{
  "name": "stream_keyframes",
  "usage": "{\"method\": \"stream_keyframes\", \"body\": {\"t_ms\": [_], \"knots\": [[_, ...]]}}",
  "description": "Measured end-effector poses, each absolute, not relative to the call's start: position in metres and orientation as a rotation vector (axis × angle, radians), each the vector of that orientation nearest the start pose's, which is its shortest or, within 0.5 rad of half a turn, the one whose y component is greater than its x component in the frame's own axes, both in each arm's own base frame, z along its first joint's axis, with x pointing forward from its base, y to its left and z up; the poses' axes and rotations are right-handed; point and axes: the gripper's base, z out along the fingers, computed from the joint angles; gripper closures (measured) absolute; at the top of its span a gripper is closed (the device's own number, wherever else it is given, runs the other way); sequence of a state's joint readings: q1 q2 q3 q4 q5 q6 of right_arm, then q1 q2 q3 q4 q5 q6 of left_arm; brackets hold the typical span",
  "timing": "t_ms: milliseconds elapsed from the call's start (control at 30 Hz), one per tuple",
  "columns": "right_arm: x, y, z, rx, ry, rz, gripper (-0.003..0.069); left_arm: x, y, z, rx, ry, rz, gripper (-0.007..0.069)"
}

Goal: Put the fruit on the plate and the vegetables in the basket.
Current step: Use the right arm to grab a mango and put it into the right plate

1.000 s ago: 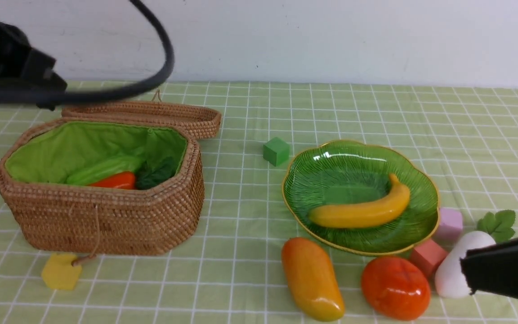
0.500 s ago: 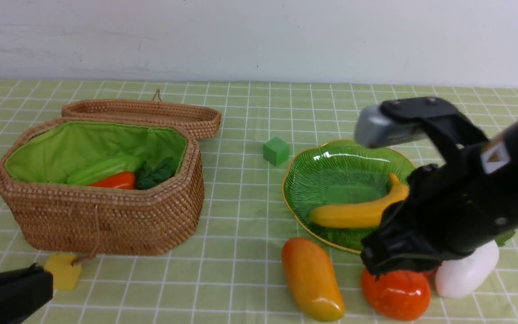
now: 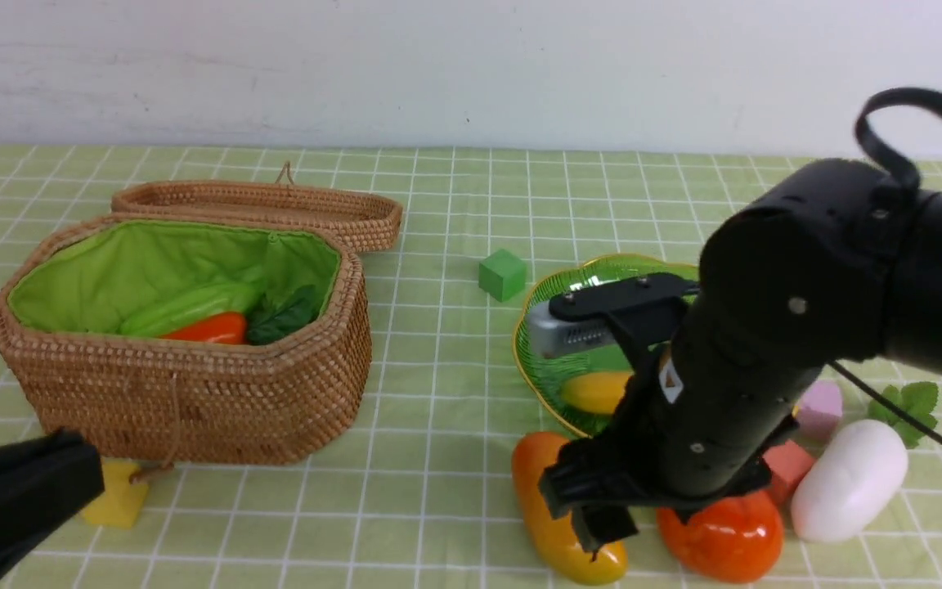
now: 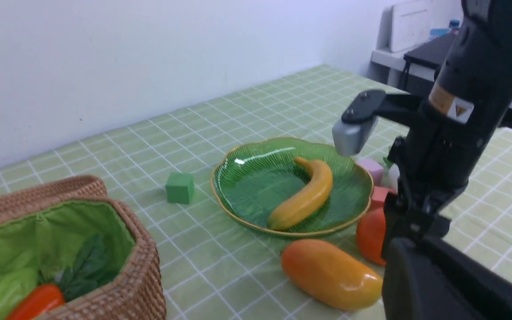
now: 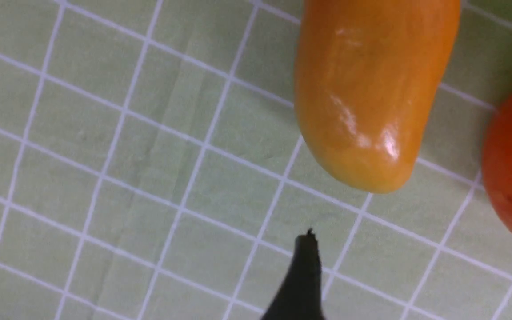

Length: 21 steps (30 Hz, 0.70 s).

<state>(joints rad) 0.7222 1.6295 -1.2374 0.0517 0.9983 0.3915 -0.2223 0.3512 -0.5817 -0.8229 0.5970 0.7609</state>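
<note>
The banana (image 4: pixel 305 200) lies on the green plate (image 4: pixel 256 186). In front of the plate, the mango (image 5: pixel 367 89) and the persimmon (image 5: pixel 511 164) rest on the cloth. My right gripper (image 5: pixel 418 266) hangs open well above the cloth at the mango's near end, with nothing between its fingers (image 5: pixel 305 275). In the front view the right arm covers most of the plate (image 3: pixel 540 327). The white radish (image 3: pixel 847 483) lies at the right. The basket (image 3: pixel 193 393) holds the carrot (image 3: pixel 209 329) and the green pod (image 3: pixel 185 309). My left gripper (image 3: pixel 70 483) is shut and raised at the front left.
The basket's wicker lid (image 3: pixel 275 204) lies open behind it. A green cube (image 3: pixel 502 275) sits between basket and plate. A yellow cube (image 3: pixel 115 499) lies in front of the basket. Pink (image 3: pixel 818 407) and red (image 3: pixel 786 466) cubes sit beside the radish.
My right arm swung in from the right, across the plate and down to the mango, and its jaws opened. The left arm moved, at about the same height, to the front-left corner.
</note>
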Motion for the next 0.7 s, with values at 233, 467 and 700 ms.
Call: {"method": "stream_keyframes", "body": {"t_ms": [233, 467, 700], "knots": [[0.259, 0.233, 0.233, -0.438, 2.862, 0.287, -0.0006, 0.053, -0.049, 0.348, 0.511, 1.601, -0.489, 0.0638], [0.27, 0.239, 0.203, -0.453, 2.88, 0.228, 0.0051, 0.051, -0.052, 0.344, 0.553, 1.633, -0.513, 0.0638], [0.275, 0.243, 0.19, -0.455, 2.88, 0.221, 0.0086, 0.05, -0.052, 0.344, 0.559, 1.637, -0.516, 0.0638]]}}
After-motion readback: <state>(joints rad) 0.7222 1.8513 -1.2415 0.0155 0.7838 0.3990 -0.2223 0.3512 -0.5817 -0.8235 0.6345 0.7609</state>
